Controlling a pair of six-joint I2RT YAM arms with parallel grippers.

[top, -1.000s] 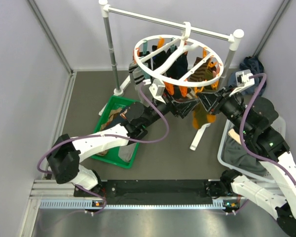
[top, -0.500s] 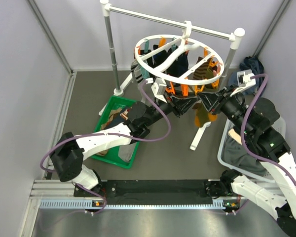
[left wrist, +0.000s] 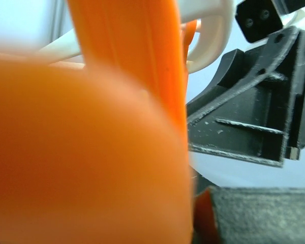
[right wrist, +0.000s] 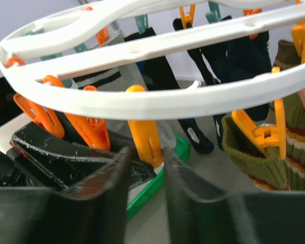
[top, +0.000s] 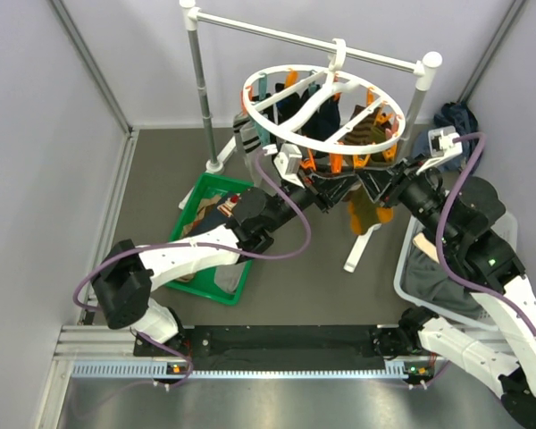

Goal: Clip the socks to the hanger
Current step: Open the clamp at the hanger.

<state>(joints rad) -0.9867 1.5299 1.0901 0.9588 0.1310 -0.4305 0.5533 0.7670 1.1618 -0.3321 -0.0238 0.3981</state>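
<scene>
A white rail stand (top: 196,89) on the worktop (top: 313,286) carries the round hanger (top: 266,132), many of its clips already holding socks (top: 368,213). Both arms meet under the ring's near rim. The left hand (top: 327,187) is at the rim and has drawn its fingers in. An orange clip (left wrist: 137,61) fills its camera, though whether it is pinching that clip cannot be told. The right hand (top: 363,181), just beside it, has eased slightly apart, with nothing visible between its fingers. The left hand's own dark grey finger (left wrist: 264,216) shows beside the clip.
</scene>
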